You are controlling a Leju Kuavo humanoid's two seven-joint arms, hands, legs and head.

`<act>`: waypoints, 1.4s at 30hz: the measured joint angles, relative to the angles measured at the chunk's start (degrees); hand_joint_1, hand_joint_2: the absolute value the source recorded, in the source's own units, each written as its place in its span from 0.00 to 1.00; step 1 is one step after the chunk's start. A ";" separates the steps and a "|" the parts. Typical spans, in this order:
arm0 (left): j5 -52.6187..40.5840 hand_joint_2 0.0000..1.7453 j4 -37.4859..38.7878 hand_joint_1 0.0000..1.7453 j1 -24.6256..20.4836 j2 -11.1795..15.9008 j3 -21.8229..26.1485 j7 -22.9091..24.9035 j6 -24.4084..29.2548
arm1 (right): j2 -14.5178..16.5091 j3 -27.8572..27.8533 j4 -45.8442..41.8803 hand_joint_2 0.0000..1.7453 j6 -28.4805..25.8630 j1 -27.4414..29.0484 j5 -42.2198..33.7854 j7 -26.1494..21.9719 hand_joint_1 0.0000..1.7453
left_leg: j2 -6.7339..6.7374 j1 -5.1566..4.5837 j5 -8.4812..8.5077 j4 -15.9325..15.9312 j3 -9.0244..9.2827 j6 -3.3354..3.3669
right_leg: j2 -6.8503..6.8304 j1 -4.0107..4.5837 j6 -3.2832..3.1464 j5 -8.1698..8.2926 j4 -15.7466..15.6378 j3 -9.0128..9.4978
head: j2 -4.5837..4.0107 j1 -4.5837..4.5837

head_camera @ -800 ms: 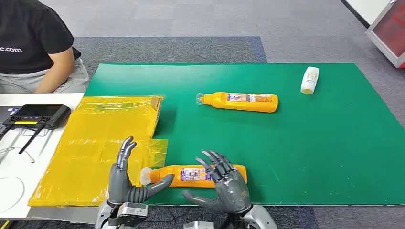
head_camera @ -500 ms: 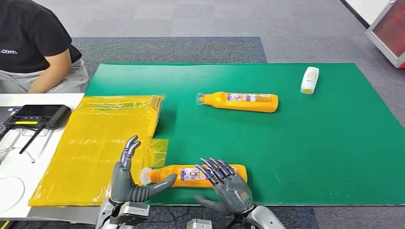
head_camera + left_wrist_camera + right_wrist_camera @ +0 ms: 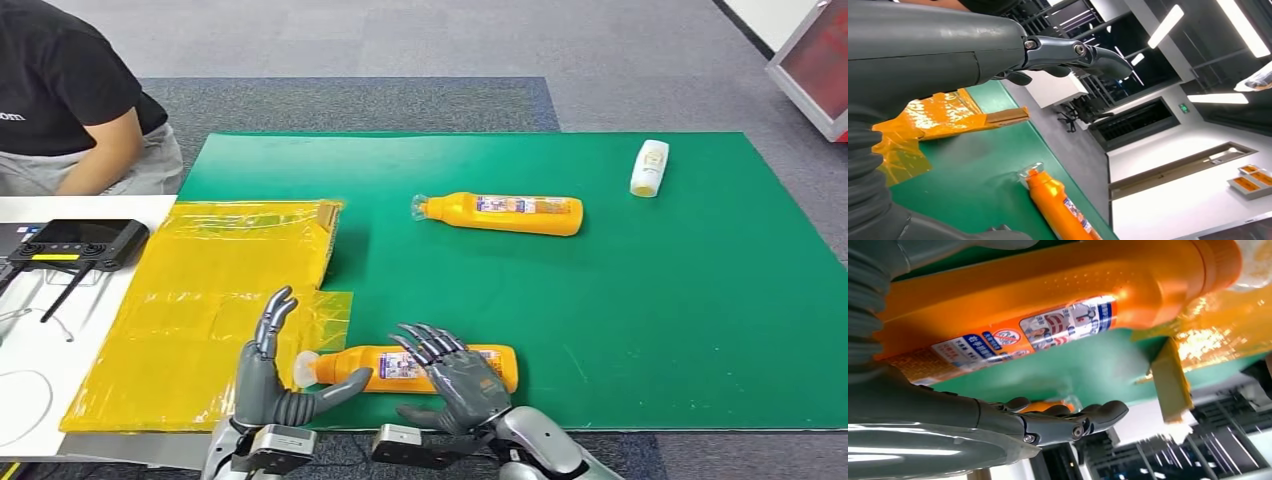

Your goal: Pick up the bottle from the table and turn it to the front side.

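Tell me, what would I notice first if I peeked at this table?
Probably the two grey robot hands at the near edge of the big green mat: the left hand and right hand sit at either end of an orange bottle lying on its side. A second orange bottle lies mid-mat, and shiny yellow plastic covers the left side.

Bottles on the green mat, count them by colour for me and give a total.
Orange bottles: 2, the near bottle by the robot's hands and the far bottle mid-mat.
White bottles: 1, the white bottle at the far right of the green mat.
Total: 3 bottles, all lying on their sides.
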 joint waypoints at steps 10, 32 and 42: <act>-1.91 1.00 -0.02 0.00 1.32 0.04 0.28 0.91 1.34 | -2.50 4.17 -0.85 1.00 17.78 -7.50 0.83 5.66 0.00 | 0.00 -0.01 0.04 0.00 0.00 0.04 | 0.00 -0.01 0.04 0.06 0.00 0.00 | 0.00 -0.01; -8.58 1.00 -4.07 0.00 6.85 -0.15 7.31 1.96 4.06 | -6.37 5.01 2.11 1.00 18.93 -10.43 3.79 16.35 0.00 | -0.02 -0.04 0.11 0.01 0.14 0.13 | -0.04 -0.02 0.09 0.13 -0.04 0.16 | 0.00 0.01; -10.07 1.00 -7.21 0.00 9.42 -0.88 9.83 2.91 4.06 | -6.34 0.03 -3.14 1.00 17.30 -4.13 10.52 19.56 0.00 | -0.02 -0.04 0.09 0.01 0.22 0.14 | -0.03 -0.02 0.09 0.14 -0.07 0.24 | 0.00 0.00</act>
